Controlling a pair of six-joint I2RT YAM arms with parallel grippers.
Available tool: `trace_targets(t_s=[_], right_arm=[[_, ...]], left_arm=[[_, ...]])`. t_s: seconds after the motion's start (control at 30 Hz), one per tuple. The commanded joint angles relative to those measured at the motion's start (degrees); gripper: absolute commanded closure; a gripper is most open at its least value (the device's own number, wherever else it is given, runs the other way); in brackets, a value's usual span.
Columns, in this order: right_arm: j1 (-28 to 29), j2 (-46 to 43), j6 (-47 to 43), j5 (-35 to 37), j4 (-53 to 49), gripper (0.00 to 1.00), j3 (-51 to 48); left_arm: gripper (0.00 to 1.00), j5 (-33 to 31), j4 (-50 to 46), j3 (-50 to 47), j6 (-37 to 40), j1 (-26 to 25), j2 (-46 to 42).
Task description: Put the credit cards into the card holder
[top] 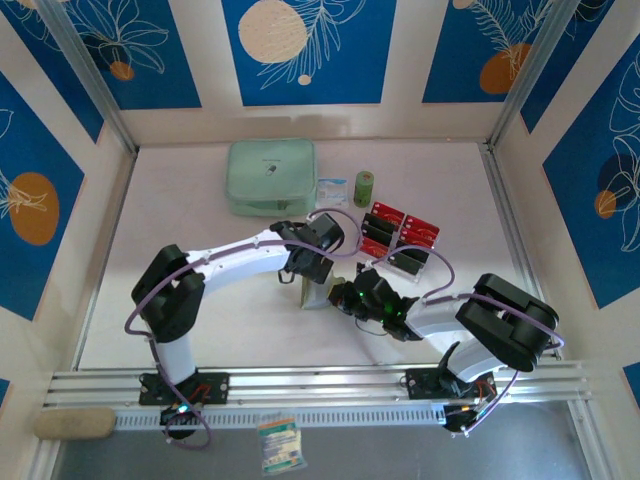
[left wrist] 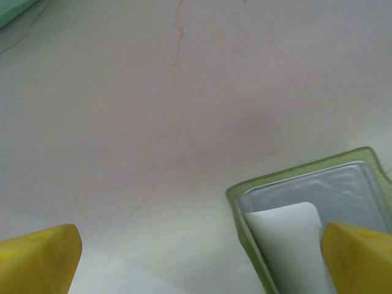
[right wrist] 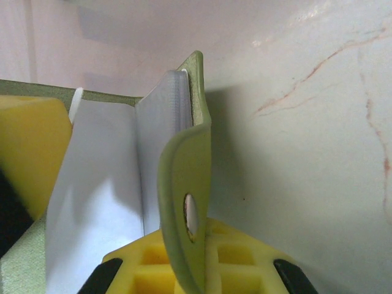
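1. Your right pincer is clenched on the card holder. In the right wrist view its yellow fingers grip the olive cover, and the snap tab curls up in front of the lens.
2. The card holder sits near the middle of the desk, opened, with its greyish sleeves fanned out.
3. Your left pincer is released, with its jaws spread wide just above the holder's far side. In the left wrist view one yellow tip overlaps the holder's edge. You cannot tell whether it touches. The other tip stands over bare desk.
4. A white insert shows inside the nearest sleeve.
5. The credit cards, red and dark, stand in the tiered rack, which is beyond and to the right of the holder and apart from it.
6. The right arm's purple cable loops close beside the rack's near corner, and the left arm's wrist sits just left of the rack.
7. Along the back of the desk lie a mint zip pouch, a small packet and a green roll, all well apart from the holder.
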Motion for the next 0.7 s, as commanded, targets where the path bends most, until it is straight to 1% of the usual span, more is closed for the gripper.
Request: trace_targets(t_s=[0.0,0.23,0.5,0.67], right_arm=[[0.49,0.5,0.97,2.19,-0.51,1.0,0.13],[0.67,0.3,1.71,2.93,-0.68,1.0,0.04],[1.28,-0.17,2.17,4.15,-1.87,1.0,0.06],[1.61,-0.14,2.5,4.47,-2.09,1.0,-0.13]], left_arm=[[0.0,-3.75,-2.8,-1.49,1.42,-0.24,-2.1],[0.0,-5.62,-2.77,-5.51,2.68,0.49,-4.99],[0.0,-5.63,-0.14,-12.71,1.36,2.17,-7.7],[0.0,-5.52,1.96,-16.02,0.19,2.73,-7.77]])
